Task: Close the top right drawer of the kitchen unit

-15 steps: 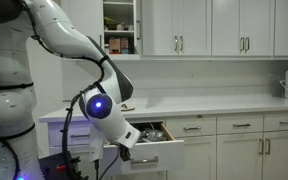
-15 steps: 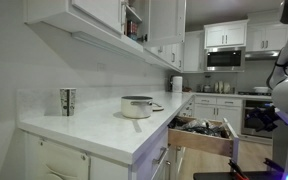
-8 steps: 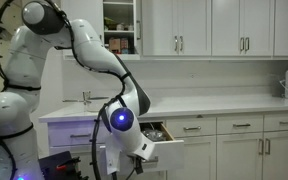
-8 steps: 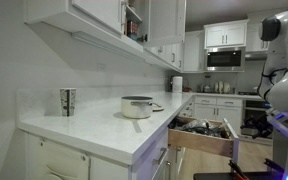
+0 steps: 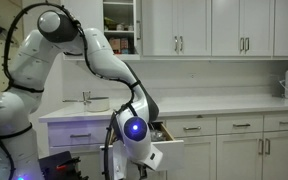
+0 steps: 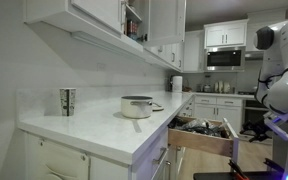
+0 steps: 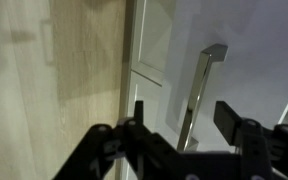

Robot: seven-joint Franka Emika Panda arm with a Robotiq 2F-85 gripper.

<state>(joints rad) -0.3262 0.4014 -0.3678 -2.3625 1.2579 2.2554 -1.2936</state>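
White, one top right drawer (image 6: 200, 137) stands open; the tool (image 7: 184, 125) gapes before one silver handle (image 7: 200, 88).

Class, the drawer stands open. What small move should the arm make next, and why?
Probably press the gripper straight forward onto the top right drawer front near its handle: the drawer stands pulled out with utensils showing, and the wrist view shows open fingers facing that front, apparently short of contact.
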